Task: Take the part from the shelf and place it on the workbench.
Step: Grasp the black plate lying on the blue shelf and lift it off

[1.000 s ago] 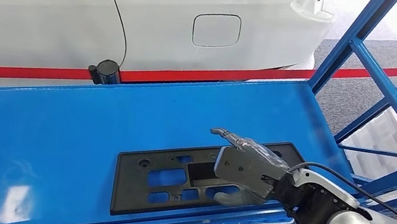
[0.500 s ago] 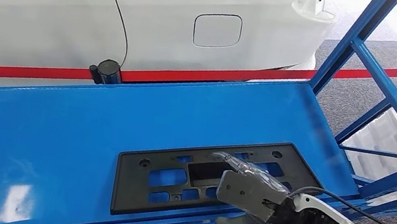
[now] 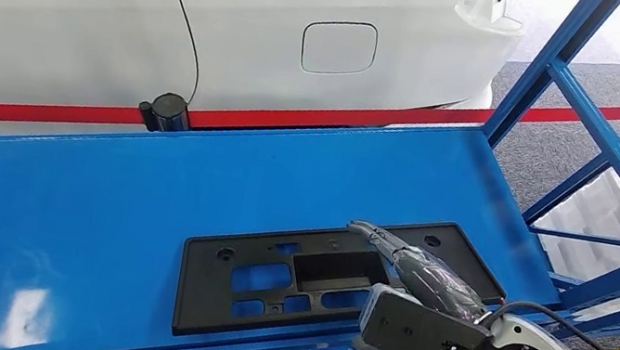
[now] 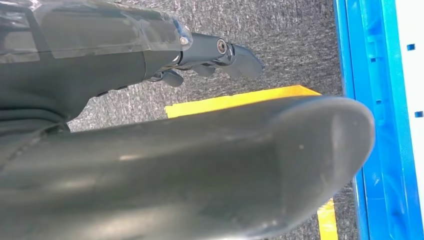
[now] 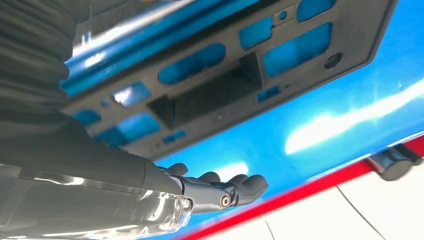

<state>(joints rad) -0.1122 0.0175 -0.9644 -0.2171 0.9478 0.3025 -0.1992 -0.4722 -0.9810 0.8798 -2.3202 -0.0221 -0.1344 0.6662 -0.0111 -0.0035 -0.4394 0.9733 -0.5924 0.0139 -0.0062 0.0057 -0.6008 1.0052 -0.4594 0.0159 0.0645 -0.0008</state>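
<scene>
The part (image 3: 207,295) is a flat black plastic plate with several cut-outs, lying flat on the blue workbench (image 3: 126,184) near its front edge. My right hand (image 3: 416,309) is at that front edge, and its fingers (image 3: 410,261) stretch out over the plate's right portion with nothing in them. The right wrist view shows the plate (image 5: 210,95) beyond the straightened fingertips (image 5: 220,192), apart from them. My left hand (image 4: 200,165) hangs over grey carpet beside the bench's blue edge, fingers (image 4: 215,52) extended and holding nothing.
A white car (image 3: 218,19) stands behind the bench, with a red barrier belt (image 3: 315,118) and a black round post (image 3: 168,111) at the bench's far edge. The blue shelf frame (image 3: 613,138) rises at the right. Yellow floor tape (image 4: 225,102) runs by the bench.
My right hand has drawn back toward me and down, from over the plate's middle to the bench's front edge. The plate has stayed where it lay.
</scene>
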